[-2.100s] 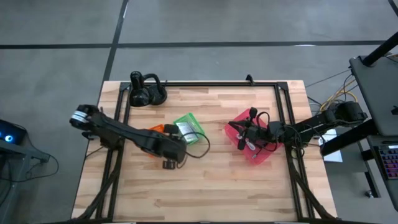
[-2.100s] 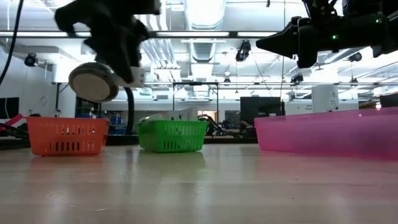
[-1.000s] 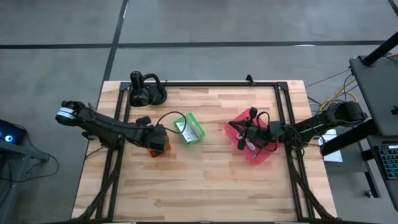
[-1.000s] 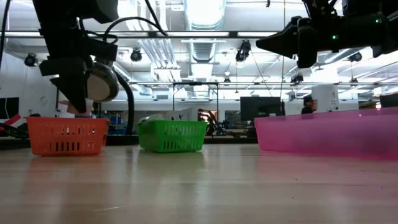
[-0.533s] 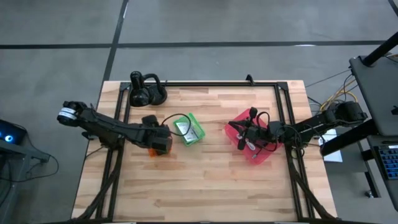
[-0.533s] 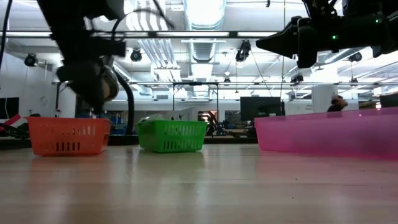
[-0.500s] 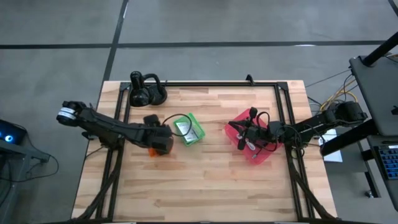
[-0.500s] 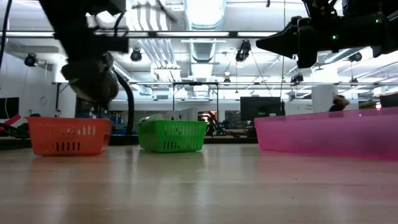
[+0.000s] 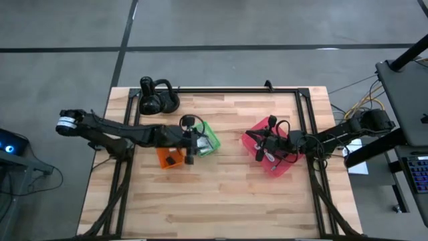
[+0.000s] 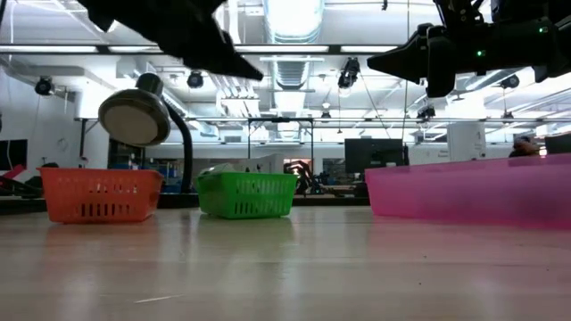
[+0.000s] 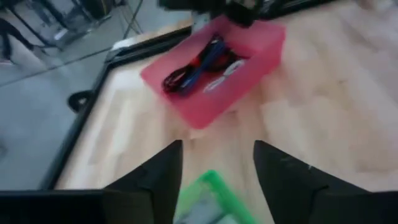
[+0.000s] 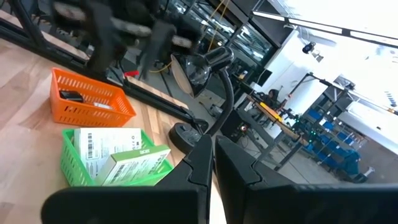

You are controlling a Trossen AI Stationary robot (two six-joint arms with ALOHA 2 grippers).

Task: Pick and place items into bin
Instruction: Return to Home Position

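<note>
The left hand [image 11: 217,149] hangs above the desk [image 9: 227,194] with its two fingers [image 11: 157,183] apart and nothing between them. In the high view it is over the nine o'clock side of the green bin [image 9: 215,140], which holds white and green boxes [image 12: 118,155]. The orange bin [image 9: 162,154] lies at about eight o'clock from this hand, just beside the green one, with a small dark item [image 9: 171,161] inside. The black lamp [image 9: 157,100] stands at about eleven o'clock, at the far edge of the desk. At three o'clock, well apart, is the pink bin [image 9: 284,165]; black cables [image 11: 180,78], a purple pen [image 11: 208,59] and pale clear bits [image 11: 227,68] lie in it. The right hand [image 12: 212,149] hovers above this pink bin, its fingers together, holding nothing that I can see.
</note>
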